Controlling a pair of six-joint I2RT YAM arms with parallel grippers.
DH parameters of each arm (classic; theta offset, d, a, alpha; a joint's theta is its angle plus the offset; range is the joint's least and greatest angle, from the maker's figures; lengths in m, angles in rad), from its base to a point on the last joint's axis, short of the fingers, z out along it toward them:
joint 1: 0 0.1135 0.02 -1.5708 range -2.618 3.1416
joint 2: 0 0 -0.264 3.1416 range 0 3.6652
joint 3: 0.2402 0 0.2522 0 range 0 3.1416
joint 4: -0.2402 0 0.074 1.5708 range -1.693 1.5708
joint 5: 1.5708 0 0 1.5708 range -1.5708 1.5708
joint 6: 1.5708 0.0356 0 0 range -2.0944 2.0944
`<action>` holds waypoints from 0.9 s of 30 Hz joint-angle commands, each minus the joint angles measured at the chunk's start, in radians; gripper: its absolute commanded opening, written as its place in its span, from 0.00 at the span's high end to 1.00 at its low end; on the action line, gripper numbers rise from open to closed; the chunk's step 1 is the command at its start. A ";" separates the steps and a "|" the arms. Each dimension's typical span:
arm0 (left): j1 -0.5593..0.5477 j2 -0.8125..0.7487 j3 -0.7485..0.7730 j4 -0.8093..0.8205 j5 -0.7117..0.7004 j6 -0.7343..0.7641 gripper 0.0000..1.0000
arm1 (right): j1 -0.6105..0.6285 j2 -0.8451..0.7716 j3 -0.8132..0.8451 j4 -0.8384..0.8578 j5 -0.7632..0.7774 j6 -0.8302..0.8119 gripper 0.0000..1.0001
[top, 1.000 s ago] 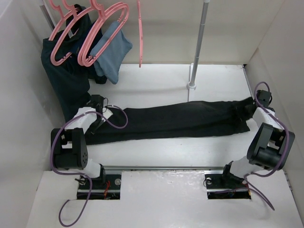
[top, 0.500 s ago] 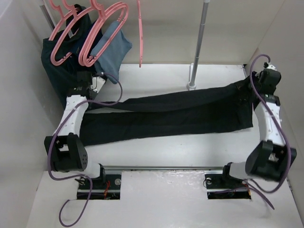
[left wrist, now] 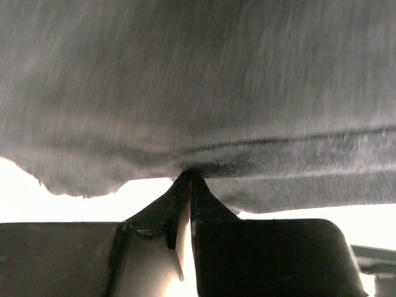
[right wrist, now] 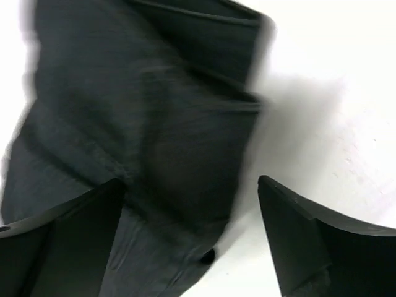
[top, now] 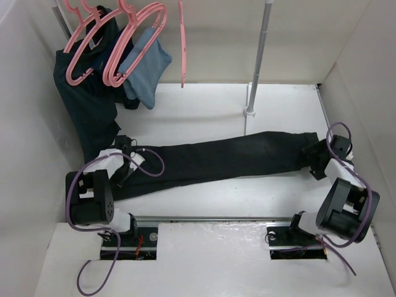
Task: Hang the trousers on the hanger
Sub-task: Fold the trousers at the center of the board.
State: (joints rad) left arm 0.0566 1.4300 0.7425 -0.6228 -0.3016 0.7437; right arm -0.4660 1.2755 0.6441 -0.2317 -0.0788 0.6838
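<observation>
Half a second ago both arms were stretched toward the back of the table (top: 204, 108), holding the trousers (top: 216, 159) spread wide between them. Now both have drawn back toward the near edge, and the trousers lie flat again as a long, narrower band across the table, from the left arm to the right. The left tool (left wrist: 187, 179) stays pressed together on a fold at the hem-side edge of the cloth, as its wrist view shows, with the fabric bunching where the fingers meet. The right tool (right wrist: 190, 182) has let go: its fingers stand wide apart just above the rumpled right end of the trousers and grip nothing. This looks like a shake-out to straighten the garment, now finished, with only the left end still held. The pink hangers (top: 133, 46) remain up at the back left, beside a dark teal garment (top: 86, 99) and a light blue garment (top: 145, 68), well apart from the trousers and untouched. The hanging itself has therefore not begun. The right arm is free, probably either to regrip the cloth or to fetch a hanger.
</observation>
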 commanded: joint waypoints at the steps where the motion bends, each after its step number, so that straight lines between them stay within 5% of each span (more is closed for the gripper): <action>1: -0.009 0.018 -0.002 -0.006 -0.065 0.002 1.00 | -0.023 0.057 0.072 -0.067 0.065 0.097 0.06; 4: -0.009 0.029 0.023 -0.038 -0.028 -0.020 0.97 | -0.033 0.070 0.103 -0.067 0.065 0.077 0.01; 10: -0.009 0.060 0.080 -0.109 0.033 -0.047 0.70 | -0.033 0.169 0.181 -0.129 0.100 0.028 0.01; 18: -0.009 -0.015 0.195 -0.238 0.232 0.009 0.71 | -0.033 0.320 0.262 -0.103 0.013 0.019 0.06; 21: -0.009 -0.083 0.166 -0.238 0.247 0.048 0.73 | -0.033 0.349 0.295 -0.113 0.004 -0.006 0.26; 22: -0.009 -0.092 0.143 -0.238 0.224 0.058 0.73 | -0.033 0.358 0.295 -0.113 0.004 -0.016 0.41; 25: -0.009 -0.092 0.048 -0.227 0.144 0.088 0.64 | -0.033 0.358 0.295 -0.113 0.004 -0.017 0.65; 26: -0.009 -0.092 0.032 -0.216 0.134 0.088 0.62 | -0.033 0.358 0.295 -0.104 0.004 -0.029 0.90; 27: -0.009 -0.092 0.023 -0.207 0.134 0.088 0.61 | -0.033 0.358 0.295 -0.104 0.036 -0.029 1.00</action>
State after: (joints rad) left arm 0.0490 1.3350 0.8181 -0.7860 -0.1417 0.7944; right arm -0.4915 1.6321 0.9100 -0.3325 -0.0761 0.6765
